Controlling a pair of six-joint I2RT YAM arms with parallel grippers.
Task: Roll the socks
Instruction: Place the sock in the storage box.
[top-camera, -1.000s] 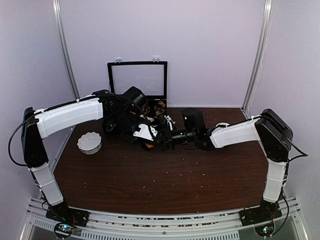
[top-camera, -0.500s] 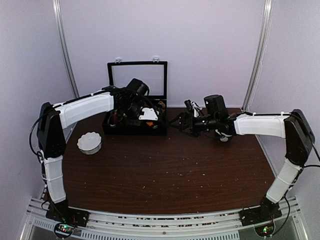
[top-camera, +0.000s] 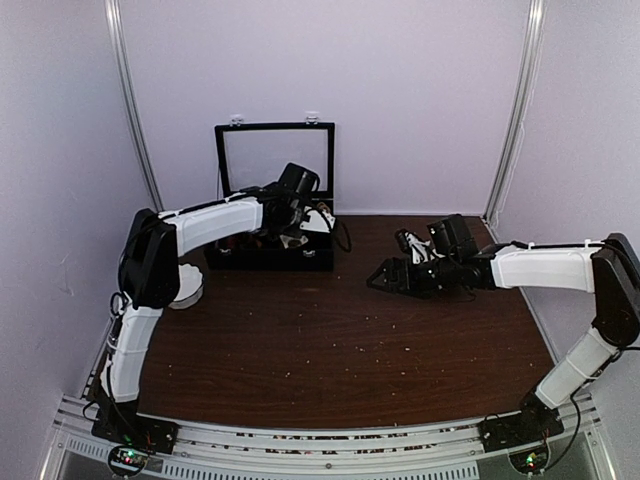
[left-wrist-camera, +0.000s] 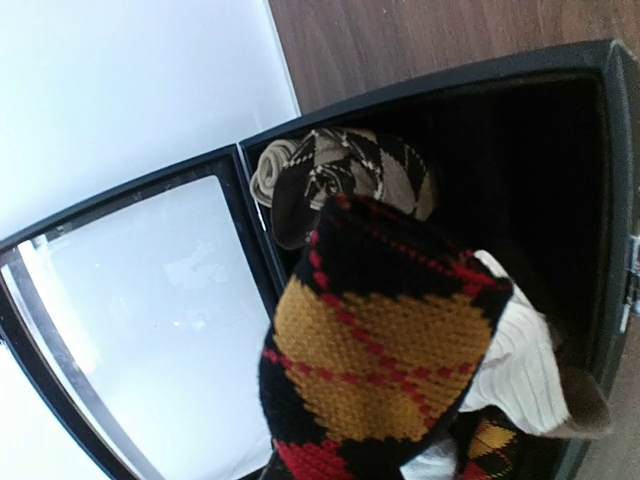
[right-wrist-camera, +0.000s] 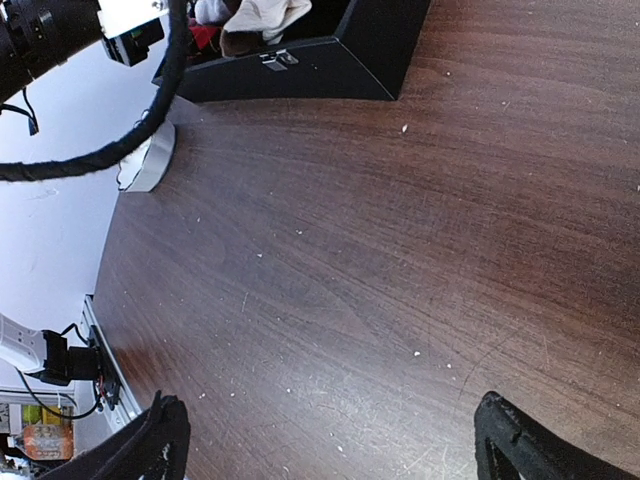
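Left arm (top-camera: 215, 222) reaches back over box (top-camera: 270, 258). Left gripper (top-camera: 308, 222) is clamped on black-and-yellow sock roll (left-wrist-camera: 380, 340) above box interior. Right arm (top-camera: 545, 268) is stretched low, with right gripper (right-wrist-camera: 335, 445) spread wide, empty, over table (right-wrist-camera: 400, 250).

My left gripper (top-camera: 303, 218) has left the middle of the table (top-camera: 330, 350) and now hangs over the black box (top-camera: 265, 262) at the back, the rolled socks (left-wrist-camera: 385, 340) clamped in it. My right gripper (right-wrist-camera: 330, 440) has let go, swung right and spread wide — low over the wood
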